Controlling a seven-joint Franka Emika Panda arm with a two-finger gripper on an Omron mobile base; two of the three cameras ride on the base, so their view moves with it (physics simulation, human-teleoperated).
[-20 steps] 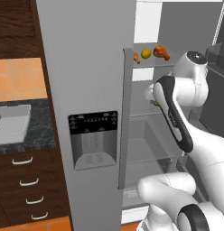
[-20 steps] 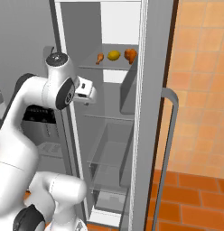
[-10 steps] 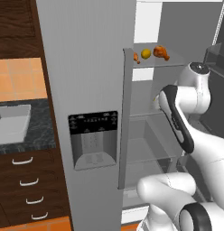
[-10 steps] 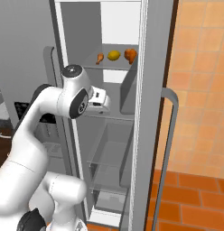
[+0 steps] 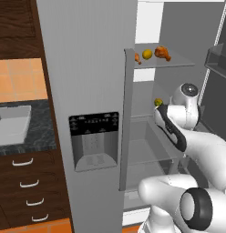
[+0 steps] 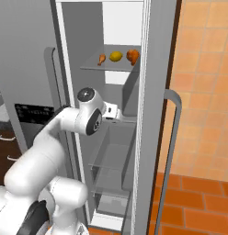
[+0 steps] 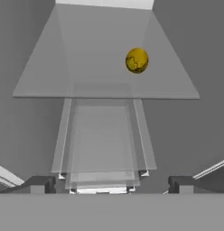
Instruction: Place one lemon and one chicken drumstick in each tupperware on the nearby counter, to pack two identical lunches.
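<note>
the gripper [image 7: 108, 186] is spread wide, holding nothing, inside the open fridge [image 6: 134, 137]. a lemon [image 7: 137, 60] lies ahead on the fridge's middle glass shelf [image 7: 86, 76], apart from the fingertips [image 7: 41, 184].

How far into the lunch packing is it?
Early. Done: the fridge is open. In hand: nothing; the open gripper points at a small round yellow lemon on the middle glass shelf. Left: another yellow lemon and two orange-brown drumsticks sit on the top shelf; the shallow light-grey tray on the black speckled counter looks empty.
</note>
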